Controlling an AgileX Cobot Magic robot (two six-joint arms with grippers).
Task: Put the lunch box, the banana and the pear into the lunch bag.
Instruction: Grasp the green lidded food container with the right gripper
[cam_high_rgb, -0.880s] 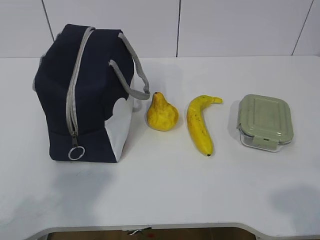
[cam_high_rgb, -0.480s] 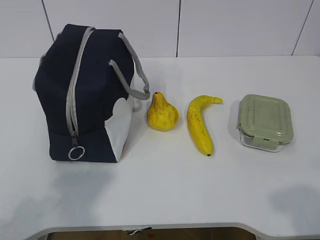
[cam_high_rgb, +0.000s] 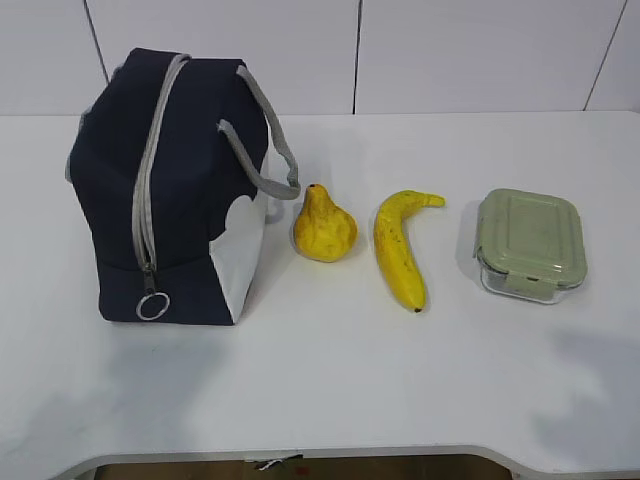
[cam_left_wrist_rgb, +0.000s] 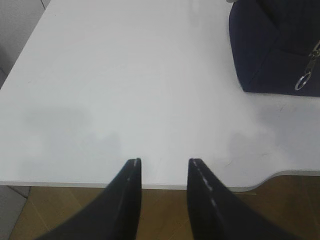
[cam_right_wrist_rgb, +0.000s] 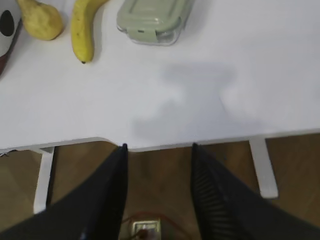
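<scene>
Navy fabric forms the lunch bag, standing zipped at the left of the white bench. Just right of it sits the pear, then the banana, then the lunch box, each apart from the next. Both the left end effector and right end effector hang over the near edge, jaws parted, holding nothing.

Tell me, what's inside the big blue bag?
Nobody can see inside. The lunch bag is zipped shut, its zipper closed down to the ring pull. Its dark fabric hides whatever is inside.
</scene>
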